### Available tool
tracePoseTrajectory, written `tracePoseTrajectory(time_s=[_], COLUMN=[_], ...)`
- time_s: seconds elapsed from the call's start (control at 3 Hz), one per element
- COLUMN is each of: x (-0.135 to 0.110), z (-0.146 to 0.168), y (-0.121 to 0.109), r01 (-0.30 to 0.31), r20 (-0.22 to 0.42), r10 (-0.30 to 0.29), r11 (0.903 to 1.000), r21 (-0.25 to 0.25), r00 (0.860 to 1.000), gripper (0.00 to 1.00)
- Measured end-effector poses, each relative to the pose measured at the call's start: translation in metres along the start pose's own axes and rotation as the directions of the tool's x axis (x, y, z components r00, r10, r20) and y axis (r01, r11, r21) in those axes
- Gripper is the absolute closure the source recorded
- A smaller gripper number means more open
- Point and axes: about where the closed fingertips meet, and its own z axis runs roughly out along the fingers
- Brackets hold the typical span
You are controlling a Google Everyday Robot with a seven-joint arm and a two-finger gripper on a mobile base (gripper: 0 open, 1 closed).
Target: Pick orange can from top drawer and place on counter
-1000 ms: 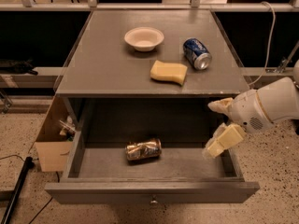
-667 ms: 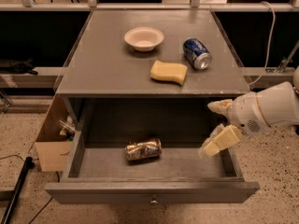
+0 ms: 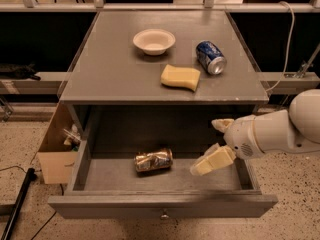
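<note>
1. the pincer (image 3: 205, 147) hangs over the right side of the open top drawer (image 3: 160, 204), its two cream fingers spread wide and holding nothing, well right of the orange can (image 3: 153, 160).
2. the orange can lies on its side on the drawer floor, left of centre and clear of the walls, its length running roughly left to right.
3. the step in hand looks to be the reach: the pincer should travel left and come down with one finger on either side of the can's round body rather than its ends. a lying can is apt to roll, so the fingers should close low and evenly.
4. the lift must then clear the drawer front and the bench (image 3: 115, 79) edge above.
5. the drawer holds only the can. on the bench, a white bowl (image 3: 154, 40) looks empty; near it lie a yellow sponge (image 3: 180, 77) and a blue can (image 3: 210, 57) on its side.
6. a cardboard box (image 3: 55, 156) left of the cabinet holds something pale — too unclear to name.
</note>
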Motion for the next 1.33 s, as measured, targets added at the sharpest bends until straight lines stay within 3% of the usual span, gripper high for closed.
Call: tracePoseTrajectory(time_s=[0.33,1.0,1.33], x=[-0.008,0.001,-0.003], z=[0.038,0.036,0.053], y=[0.002,-0.004,-0.009], r01=[0.016,-0.010,-0.007], r20=[0.010,0.030,0.056], r10=[-0.016,0.009,0.004], r11=[0.9998,0.9993,0.9988], r21=[0.009,0.037,0.049], r00=[1.000,1.000,0.998], gripper=[0.00,0.00,0.00])
